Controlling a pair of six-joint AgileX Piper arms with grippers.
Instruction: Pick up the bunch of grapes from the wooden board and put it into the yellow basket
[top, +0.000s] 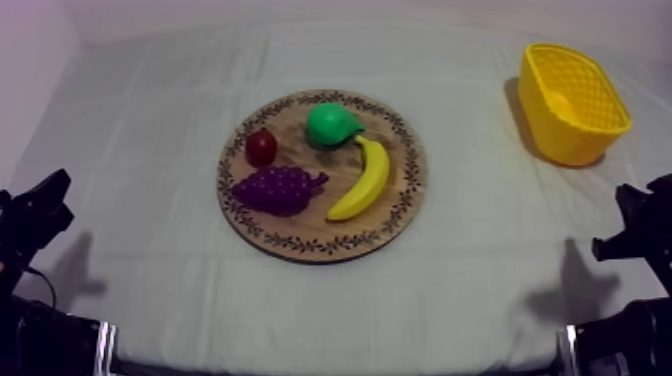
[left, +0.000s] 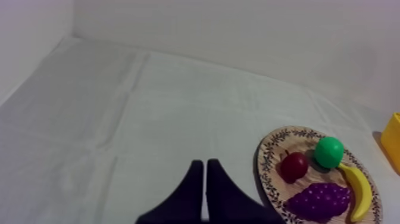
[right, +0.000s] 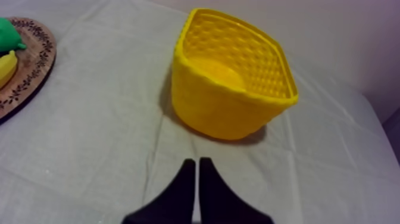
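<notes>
**Grapes lying on the board, both grippers closed on nothing**

The bunch of grapes (top: 278, 189) is lying flat on the wooden board (top: 312, 246), at about 8 o'clock on its face, with its stem pointing toward 3 o'clock. The small red fruit (top: 261, 147) is sitting just beside the bunch at 10 o'clock on the board. The pear (top: 332, 124) is resting at 12 o'clock. The banana (top: 365, 180) is curving down the side from 1 to 5 o'clock, with its lower end just beside the grapes' stem.

The board is lying in the middle of the cloth (top: 150, 285). The yellow basket (top: 572, 105) is standing upright, mouth up, at about 2 o'clock from the board and well apart from it.

The left gripper (left: 204, 164) is hovering low over bare cloth at about 8 o'clock from the board. Its fingers are pressing together into a narrow wedge, clenched on nothing. The right gripper (right: 197, 161) is hovering at about 4 o'clock from the board, near the basket. Its fingers are likewise lying together, grasping nothing, and pointing toward the basket's near wall.
</notes>
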